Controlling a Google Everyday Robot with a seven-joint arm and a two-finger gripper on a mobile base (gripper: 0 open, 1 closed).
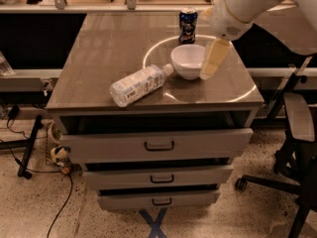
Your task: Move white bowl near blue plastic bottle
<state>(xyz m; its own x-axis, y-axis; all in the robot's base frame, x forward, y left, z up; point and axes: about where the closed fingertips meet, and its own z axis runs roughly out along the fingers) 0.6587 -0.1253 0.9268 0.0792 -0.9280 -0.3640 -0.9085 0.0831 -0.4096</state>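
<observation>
The white bowl stands upright on the tabletop inside a pale ring mark. The blue plastic bottle lies on its side just left of the bowl, with its white cap almost touching the bowl's left side. My gripper hangs from the white arm at the upper right. Its cream-coloured tip reaches down right beside the bowl's right rim. Whether it touches the bowl I cannot tell.
A dark blue drink can stands behind the bowl. The grey table has three drawers below. An office chair stands to the right. Cables and small items lie on the floor at the left.
</observation>
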